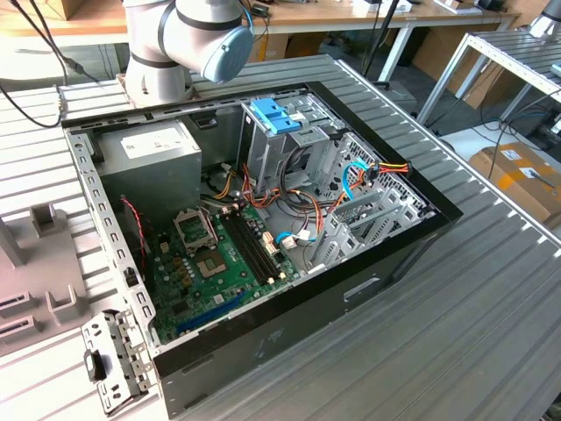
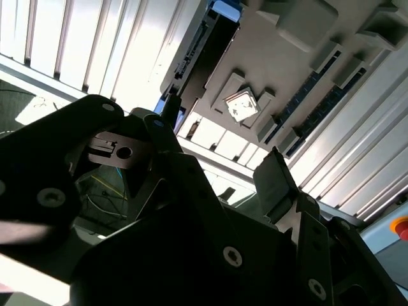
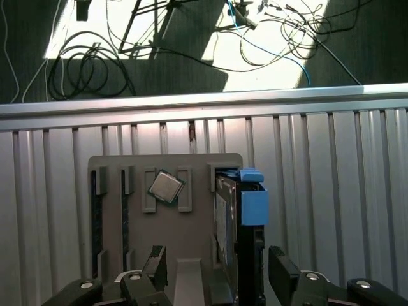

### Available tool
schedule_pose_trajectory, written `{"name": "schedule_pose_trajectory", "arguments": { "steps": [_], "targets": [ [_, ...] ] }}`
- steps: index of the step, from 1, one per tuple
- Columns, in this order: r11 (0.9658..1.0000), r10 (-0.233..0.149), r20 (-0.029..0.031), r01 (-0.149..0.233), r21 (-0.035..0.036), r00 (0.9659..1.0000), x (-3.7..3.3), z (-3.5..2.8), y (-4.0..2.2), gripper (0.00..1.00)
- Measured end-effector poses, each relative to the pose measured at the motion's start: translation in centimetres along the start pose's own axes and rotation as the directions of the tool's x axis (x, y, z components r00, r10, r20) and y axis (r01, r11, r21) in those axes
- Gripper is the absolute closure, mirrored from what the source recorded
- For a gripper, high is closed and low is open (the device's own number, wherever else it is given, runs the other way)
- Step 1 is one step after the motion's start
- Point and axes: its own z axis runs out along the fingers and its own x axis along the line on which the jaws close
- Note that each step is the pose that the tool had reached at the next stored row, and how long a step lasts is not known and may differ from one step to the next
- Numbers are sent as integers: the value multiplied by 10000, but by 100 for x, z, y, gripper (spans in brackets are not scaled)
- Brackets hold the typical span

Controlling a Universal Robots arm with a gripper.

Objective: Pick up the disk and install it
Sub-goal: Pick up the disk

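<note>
The disk (image 3: 237,236) stands on edge in a slot of a grey holder tray (image 3: 191,217), dark with a light blue carrier bracket (image 3: 253,203) at its end. My gripper (image 3: 220,271) is open above it, one finger (image 3: 156,262) on one side of the disk and the other finger (image 3: 284,274) on the other, neither touching it. In the second wrist view the gripper (image 2: 220,143) shows with the disk's dark edge (image 2: 194,60) beyond it. The open computer case (image 1: 412,232) lies on the table, with a metal drive cage (image 1: 289,145) at its back.
A blue latch piece (image 1: 273,114) sits atop the drive cage. A square chip (image 3: 164,187) rests in the holder tray beside the disk. Cables (image 3: 89,70) lie on the floor past the ribbed table's edge (image 3: 204,101). The arm's base (image 1: 166,53) stands behind the case.
</note>
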Motion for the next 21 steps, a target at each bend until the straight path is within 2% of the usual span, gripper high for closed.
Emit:
{"name": "schedule_pose_trajectory", "arguments": {
  "steps": [21],
  "targets": [
    [10000, 0, 0, 0, 0, 10000, -22, 42, 8, 26]
  ]
}}
